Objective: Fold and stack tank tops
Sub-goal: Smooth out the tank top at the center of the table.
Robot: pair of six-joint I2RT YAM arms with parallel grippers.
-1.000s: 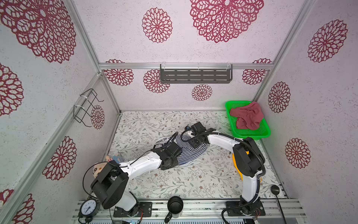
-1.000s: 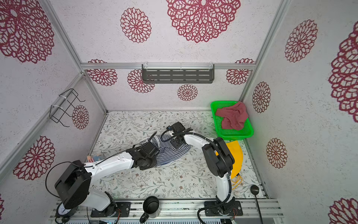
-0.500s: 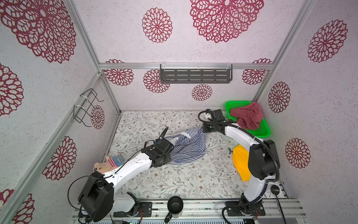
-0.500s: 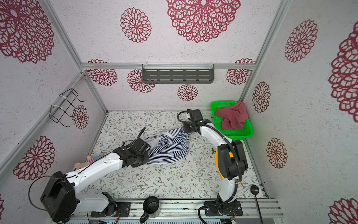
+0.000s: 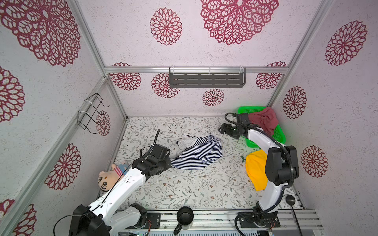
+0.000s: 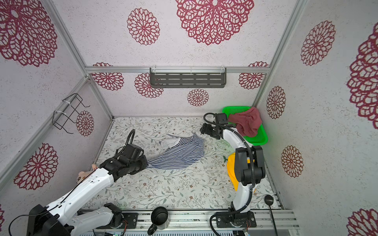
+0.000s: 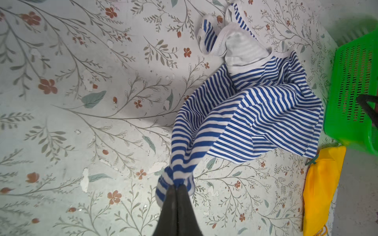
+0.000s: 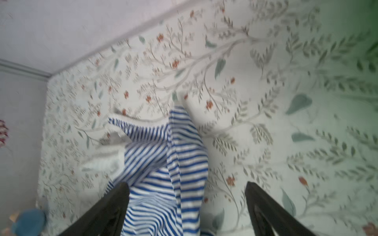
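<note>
The striped tank top [image 5: 198, 152] [image 6: 180, 153] lies crumpled and partly spread on the floral mat. My left gripper [image 7: 177, 186] is shut on one bunched corner of it, at the near left end of the cloth [image 5: 171, 162]. My right gripper [image 5: 222, 129] [image 8: 187, 186] hangs open just past the top's far right corner, apart from it in both top views. In the right wrist view the striped cloth [image 8: 163, 163] lies loose below the spread fingers. The maroon tank top [image 5: 264, 120] [image 6: 247, 122] sits heaped in the green basket.
The green basket [image 5: 279, 137] stands at the back right corner, with a yellow cloth [image 5: 255, 171] in front of it by the right arm's base. A plush toy [image 5: 110, 177] lies at the left wall. A black mug [image 5: 185, 216] stands on the front rail.
My right gripper has opened wider, while the striped top still lies on the mat. The right arm moved back right toward the basket. The left arm pulled its corner left.
</note>
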